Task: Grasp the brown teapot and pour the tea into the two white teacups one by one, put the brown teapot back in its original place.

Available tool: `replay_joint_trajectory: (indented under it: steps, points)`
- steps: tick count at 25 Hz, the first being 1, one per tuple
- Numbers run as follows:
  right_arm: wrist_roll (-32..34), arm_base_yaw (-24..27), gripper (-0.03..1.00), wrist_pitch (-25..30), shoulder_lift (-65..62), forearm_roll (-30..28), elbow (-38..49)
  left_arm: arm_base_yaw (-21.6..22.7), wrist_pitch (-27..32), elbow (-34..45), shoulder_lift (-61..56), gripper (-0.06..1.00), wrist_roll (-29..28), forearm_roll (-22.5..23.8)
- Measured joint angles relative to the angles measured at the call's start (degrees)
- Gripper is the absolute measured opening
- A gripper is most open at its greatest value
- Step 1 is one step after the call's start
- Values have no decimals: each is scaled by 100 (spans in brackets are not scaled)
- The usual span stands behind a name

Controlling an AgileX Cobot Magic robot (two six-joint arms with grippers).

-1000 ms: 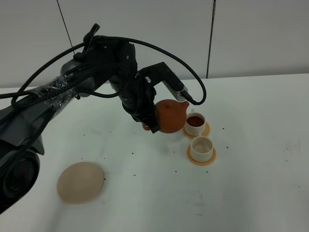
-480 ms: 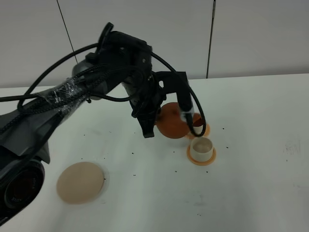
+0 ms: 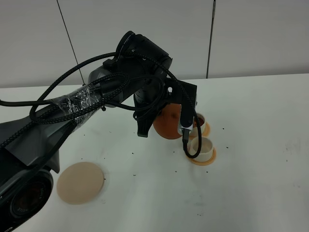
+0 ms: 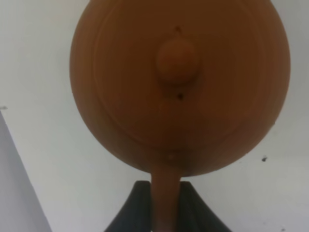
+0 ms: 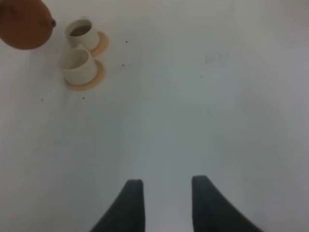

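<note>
Exterior high view: brown teapot (image 3: 166, 124) held aloft, just beside the empty teacup (image 3: 202, 147).
Its handle is clamped by the left gripper (image 4: 165, 195); spillage beside that teacup is risked if tilting is begun before the spout is centred over it.

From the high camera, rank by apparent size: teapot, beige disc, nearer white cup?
1. Flat round pale beige coaster disc.
2. Squat reddish-brown clay teapot, partly hidden by the arm, so unsure.
3. Small cream-white cylindrical teacup.
</note>
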State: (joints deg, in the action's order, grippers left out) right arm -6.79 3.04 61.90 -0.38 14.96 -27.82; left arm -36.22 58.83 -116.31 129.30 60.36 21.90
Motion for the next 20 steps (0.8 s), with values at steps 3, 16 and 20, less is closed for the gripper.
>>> replay_joint_trajectory:
  steps: [3, 16, 20]
  points:
    - [0, 0, 24, 0, 0, 0, 0, 0, 0, 0, 0, 17, 232, 18]
    - [0, 0, 24, 0, 0, 0, 0, -203, -13, 0, 119, 17, 523, 294]
    - [0, 0, 24, 0, 0, 0, 0, -270, -66, 0, 153, 17, 523, 383]
